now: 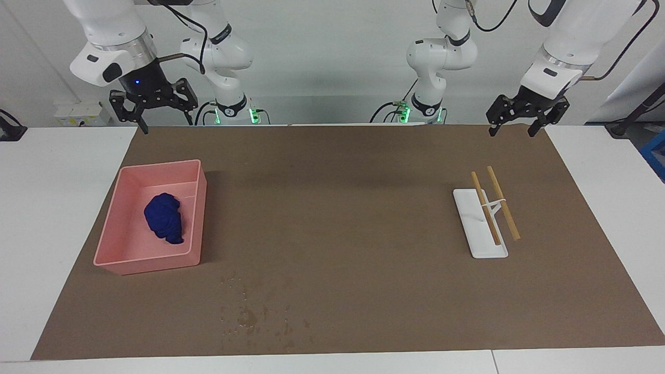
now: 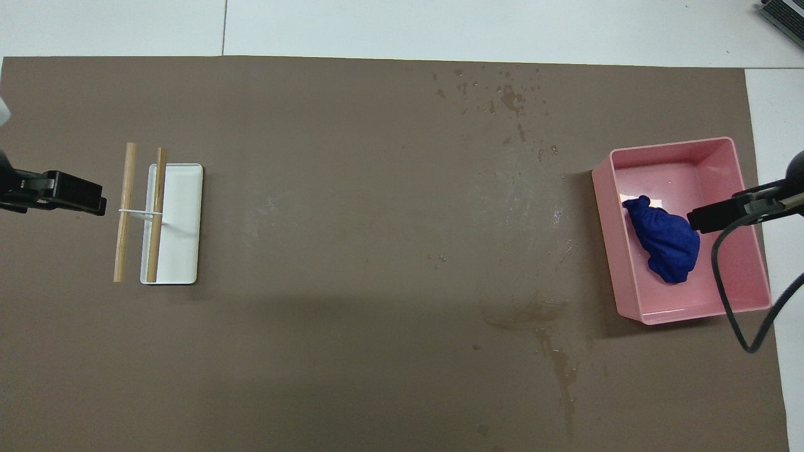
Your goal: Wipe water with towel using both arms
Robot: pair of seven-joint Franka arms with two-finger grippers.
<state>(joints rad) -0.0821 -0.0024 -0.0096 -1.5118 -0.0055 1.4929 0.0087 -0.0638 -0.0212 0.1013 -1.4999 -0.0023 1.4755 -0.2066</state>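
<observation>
The towel (image 1: pixel 165 217) is a crumpled royal-blue bundle lying in a pink bin (image 1: pixel 111 244) toward the right arm's end of the table; it also shows in the overhead view (image 2: pixel 664 246). Water drops (image 1: pixel 249 311) are scattered on the brown mat, farther from the robots than the bin, and show in the overhead view (image 2: pixel 509 97). My right gripper (image 1: pixel 165 123) hangs open and empty, high over the pink bin with the towel. My left gripper (image 1: pixel 511 130) hangs open and empty, high at the left arm's end.
A white tray (image 1: pixel 480 244) with two wooden sticks (image 1: pixel 503 202) on a small rack lies toward the left arm's end. A brown mat (image 1: pixel 337 218) covers most of the white table. A faint wet streak (image 2: pixel 556 358) marks the mat nearer to the robots than the bin.
</observation>
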